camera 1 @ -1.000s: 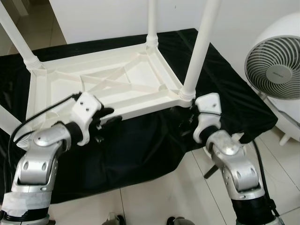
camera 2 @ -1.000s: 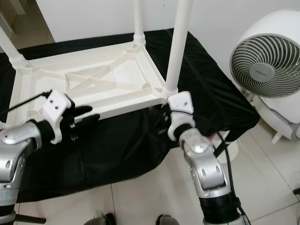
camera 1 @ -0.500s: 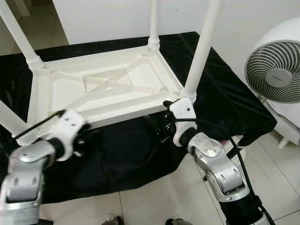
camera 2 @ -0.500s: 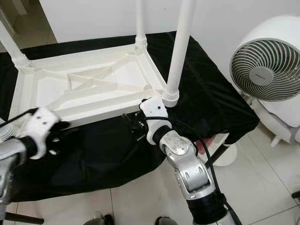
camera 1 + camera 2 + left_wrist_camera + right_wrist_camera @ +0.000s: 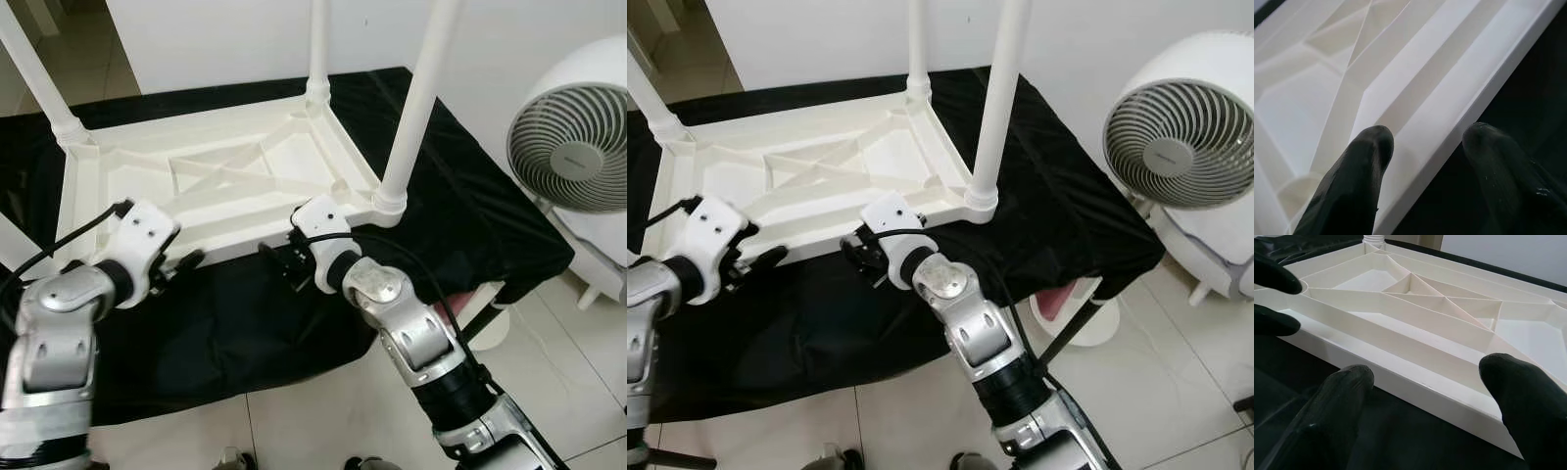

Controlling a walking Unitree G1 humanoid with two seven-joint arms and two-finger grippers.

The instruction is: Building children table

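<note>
The white children's table [image 5: 225, 186] lies upside down on a black cloth, with its legs [image 5: 416, 108] pointing up. My left gripper [image 5: 1430, 139] is open at the near-left part of the rim, one finger over the ribbed underside and one over the cloth. My right gripper [image 5: 1427, 374] is open at the middle of the same near rim [image 5: 245, 245], fingers wide apart before the edge. In the head views the left gripper [image 5: 181, 264] and right gripper [image 5: 279, 259] sit about a hand's width apart. The left gripper's fingers [image 5: 1273, 279] show in the right wrist view.
The black cloth [image 5: 265, 313] hangs over the near edge of the support toward the tiled floor [image 5: 323, 421]. A white round fan [image 5: 578, 157] stands to the right. A dark stand leg [image 5: 1068, 333] slants below the cloth at right. A white wall is behind.
My right gripper has swung left along the near rim, from under the near-right leg to the middle. My left gripper has drawn back left toward the near-left corner.
</note>
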